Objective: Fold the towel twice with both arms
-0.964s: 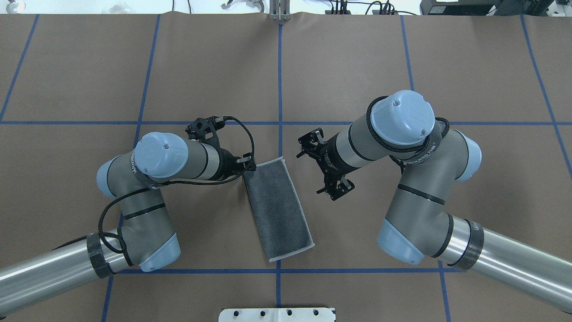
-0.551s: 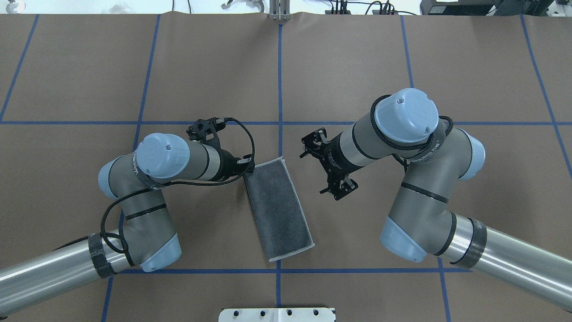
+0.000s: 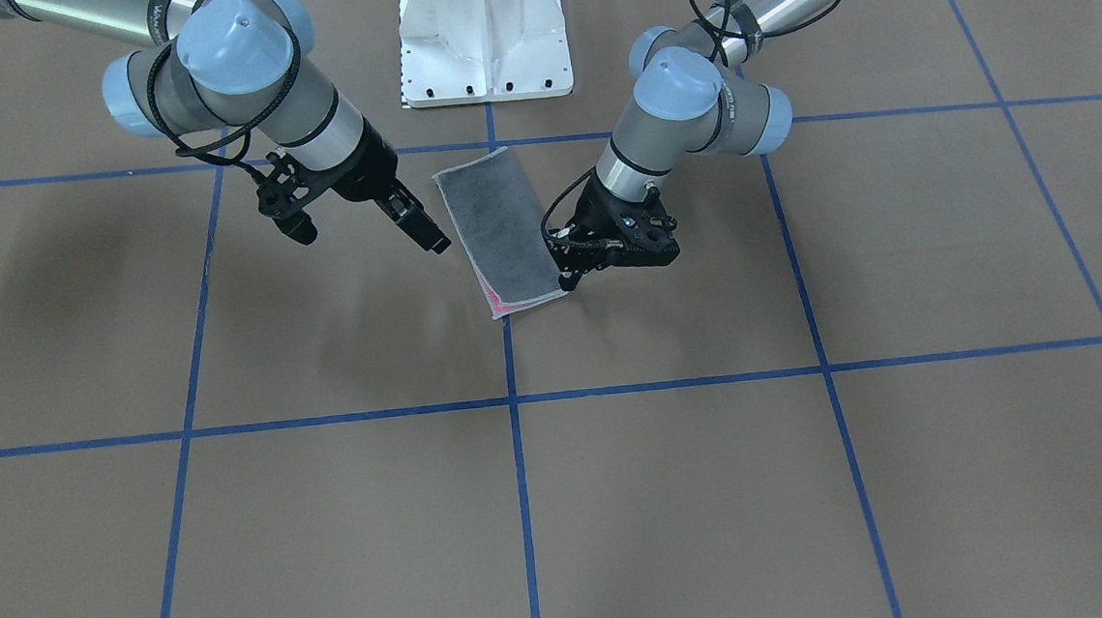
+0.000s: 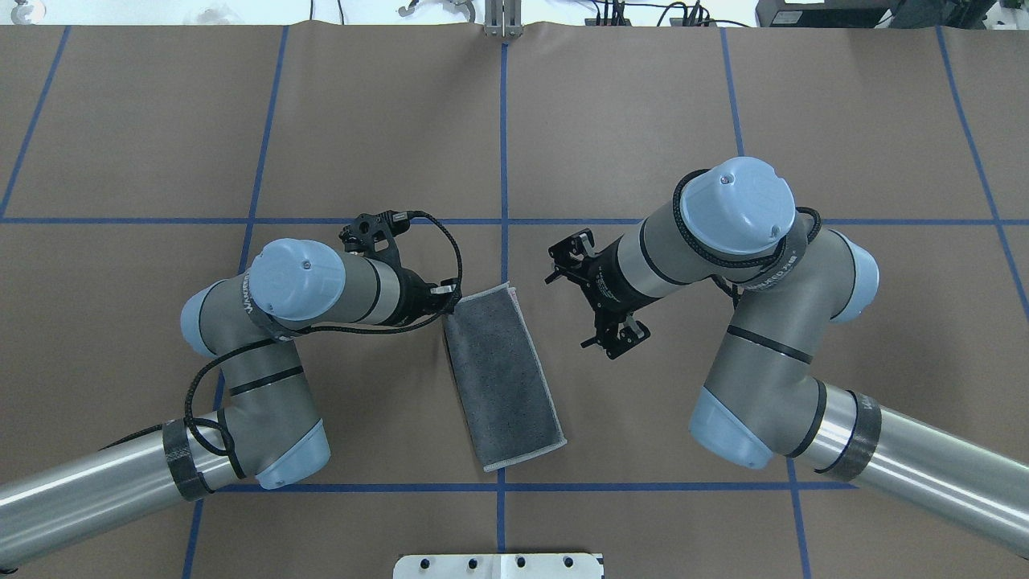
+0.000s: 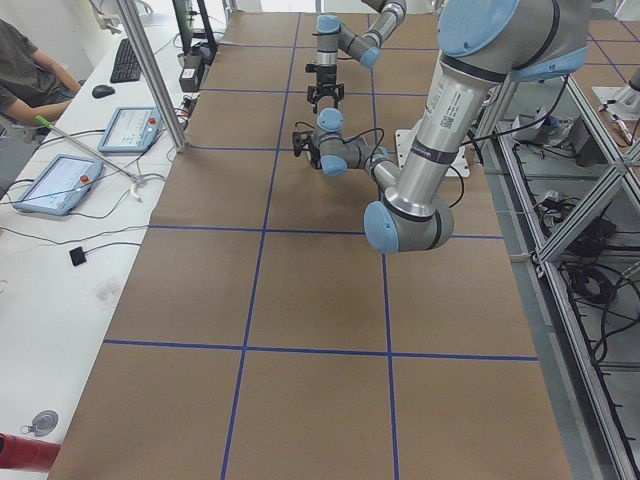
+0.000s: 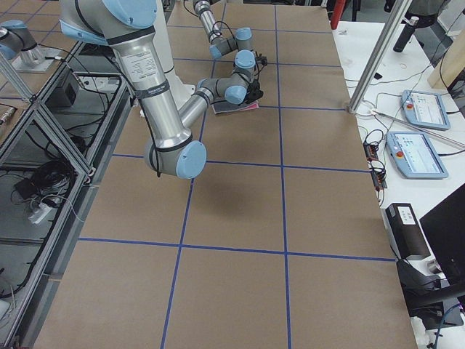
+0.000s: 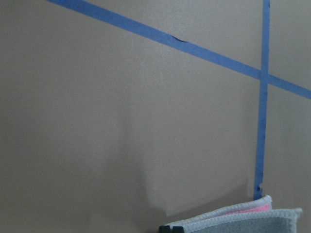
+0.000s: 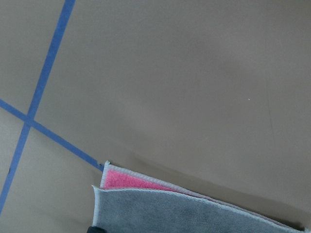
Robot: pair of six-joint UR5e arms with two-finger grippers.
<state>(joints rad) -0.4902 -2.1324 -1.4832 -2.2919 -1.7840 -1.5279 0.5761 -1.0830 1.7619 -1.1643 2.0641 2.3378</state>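
The towel (image 4: pixel 502 374) lies folded into a narrow strip at the table's centre, dark grey face up, with a light hem along its right edge. A pink sliver shows at its far end (image 3: pixel 512 304) and in the right wrist view (image 8: pixel 131 182). My left gripper (image 4: pixel 452 301) (image 3: pixel 566 284) is down at the towel's far-left corner. It looks shut on that corner, with one black fingertip (image 7: pixel 166 228) at the hem. My right gripper (image 3: pixel 424 232) hangs open above the table, apart from the towel's right side and holding nothing.
The white pedestal base (image 3: pixel 483 33) stands at the robot's edge of the table. Blue tape lines (image 4: pixel 502 161) divide the brown surface into squares. Tablets (image 5: pixel 50 185), cables and a metal post (image 5: pixel 150 70) stand on the side bench, where a person (image 5: pixel 25 70) sits.
My right arm has moved only slightly to the right, away from the towel. My left gripper has edged right, and the towel's far-left corner has shifted slightly with it.
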